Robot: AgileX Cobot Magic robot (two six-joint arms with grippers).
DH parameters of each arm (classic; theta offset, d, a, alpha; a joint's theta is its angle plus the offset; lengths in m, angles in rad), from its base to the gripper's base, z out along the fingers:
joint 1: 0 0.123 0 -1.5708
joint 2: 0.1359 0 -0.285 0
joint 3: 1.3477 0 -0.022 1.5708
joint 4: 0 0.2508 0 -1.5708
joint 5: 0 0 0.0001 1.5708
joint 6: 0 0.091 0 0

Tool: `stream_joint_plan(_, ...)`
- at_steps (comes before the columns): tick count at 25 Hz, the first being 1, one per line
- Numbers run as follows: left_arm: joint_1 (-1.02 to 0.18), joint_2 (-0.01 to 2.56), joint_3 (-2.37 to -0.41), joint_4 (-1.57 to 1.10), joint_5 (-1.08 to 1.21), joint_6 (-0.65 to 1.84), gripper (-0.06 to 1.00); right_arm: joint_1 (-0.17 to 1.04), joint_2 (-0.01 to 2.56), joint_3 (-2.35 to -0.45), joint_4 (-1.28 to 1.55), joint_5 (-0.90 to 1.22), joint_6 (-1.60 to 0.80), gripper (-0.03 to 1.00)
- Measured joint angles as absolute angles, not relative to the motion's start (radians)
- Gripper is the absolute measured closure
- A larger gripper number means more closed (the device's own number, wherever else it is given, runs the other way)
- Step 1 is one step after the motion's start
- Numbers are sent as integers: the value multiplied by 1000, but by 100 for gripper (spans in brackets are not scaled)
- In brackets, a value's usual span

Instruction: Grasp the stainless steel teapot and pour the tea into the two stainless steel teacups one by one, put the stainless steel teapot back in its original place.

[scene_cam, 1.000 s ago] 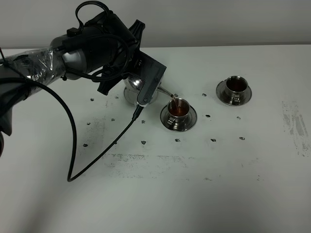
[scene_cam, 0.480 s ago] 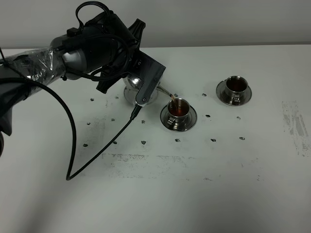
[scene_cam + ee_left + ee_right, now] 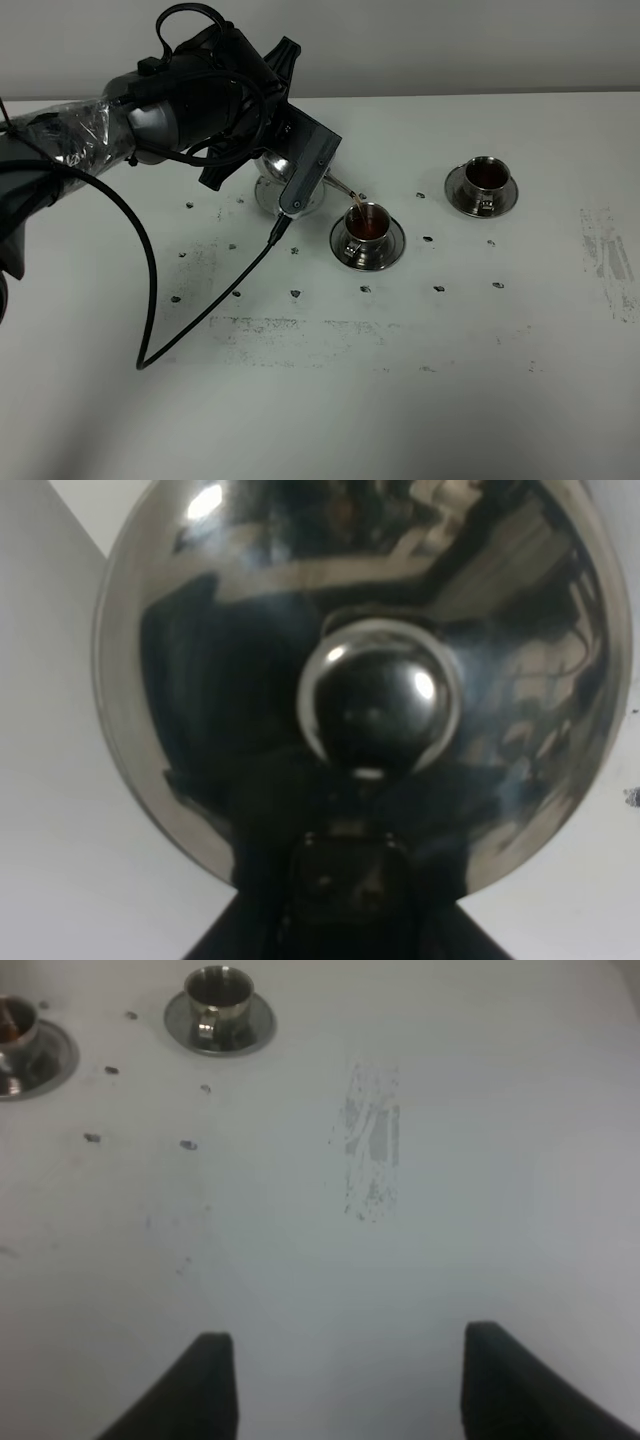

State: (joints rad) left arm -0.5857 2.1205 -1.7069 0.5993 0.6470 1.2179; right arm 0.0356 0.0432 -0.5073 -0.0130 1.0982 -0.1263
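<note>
My left gripper (image 3: 345,875) is shut on the stainless steel teapot (image 3: 272,172), which is tilted with its spout (image 3: 340,186) over the nearer teacup (image 3: 366,232). A thin stream of tea (image 3: 353,204) runs into that cup, which holds reddish-brown liquid. The farther teacup (image 3: 484,183) on its saucer also holds tea. The pot's lid and knob (image 3: 380,695) fill the left wrist view. A shiny steel edge (image 3: 264,203) under the pot may be its coaster; the arm hides most of it. My right gripper (image 3: 350,1390) hangs open over bare table, with both teacups (image 3: 218,998) (image 3: 18,1040) far from it.
A black cable (image 3: 150,290) loops from the left arm across the white table (image 3: 400,380). Small dark marks dot the table around the cups. A grey scuffed patch (image 3: 608,250) lies at the right.
Almost nothing: the teapot stays tilted over the nearer cup and tea keeps running in.
</note>
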Motion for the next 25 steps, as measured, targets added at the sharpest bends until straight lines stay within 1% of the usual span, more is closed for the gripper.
stream_joint_plan(25, -594, 2120, -1707, 624, 624, 1224, 76, 36, 43, -507, -13, 1098, -126, 46)
